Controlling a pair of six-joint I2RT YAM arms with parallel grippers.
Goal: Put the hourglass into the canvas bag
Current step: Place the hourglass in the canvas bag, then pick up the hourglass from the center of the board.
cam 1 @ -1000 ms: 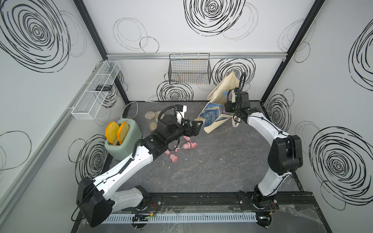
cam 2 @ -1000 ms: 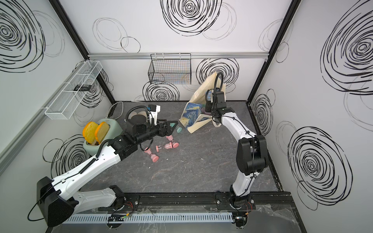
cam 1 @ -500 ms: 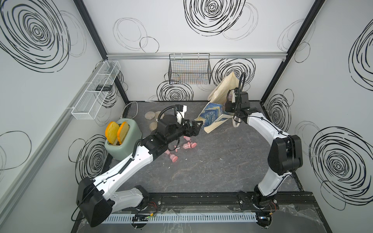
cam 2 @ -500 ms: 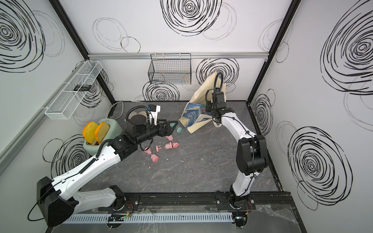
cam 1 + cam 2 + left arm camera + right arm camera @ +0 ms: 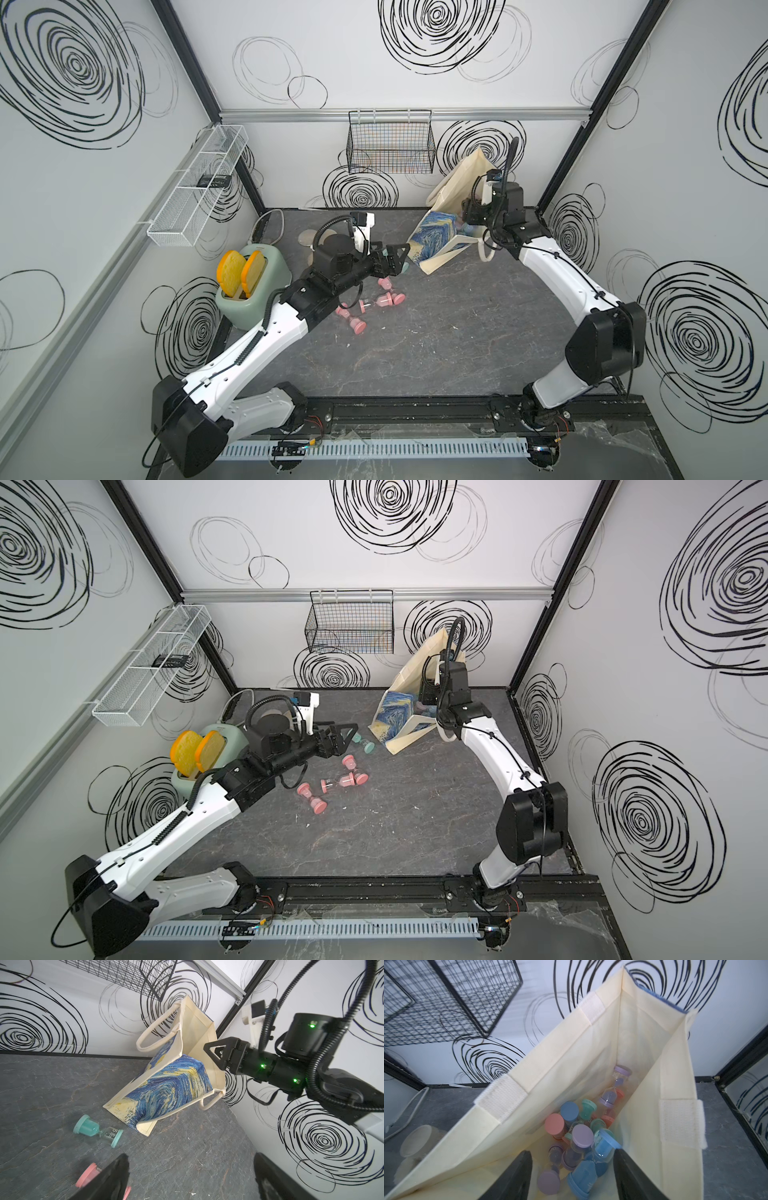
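Note:
The canvas bag (image 5: 440, 237) (image 5: 399, 723) (image 5: 166, 1088) leans in the back right corner with its mouth up. My right gripper (image 5: 471, 216) (image 5: 573, 1152) hangs open in that mouth. Below its spread fingers a blue hourglass (image 5: 583, 1174) lies free on several other hourglasses at the bag's bottom (image 5: 654, 1064). A teal hourglass (image 5: 97, 1130) (image 5: 361, 742) lies on the table just left of the bag. Three pink hourglasses (image 5: 384, 299) lie nearer the middle. My left gripper (image 5: 401, 261) (image 5: 191, 1156) hovers open over the teal one, holding nothing.
A green toaster (image 5: 249, 282) with two bread slices stands at the left. A black wire basket (image 5: 390, 145) hangs on the back wall and a white wire shelf (image 5: 199, 187) on the left wall. Round coasters (image 5: 307, 239) lie behind the left arm.
The right gripper's jaws have spread apart above the bag. Both arms stay almost where they were.

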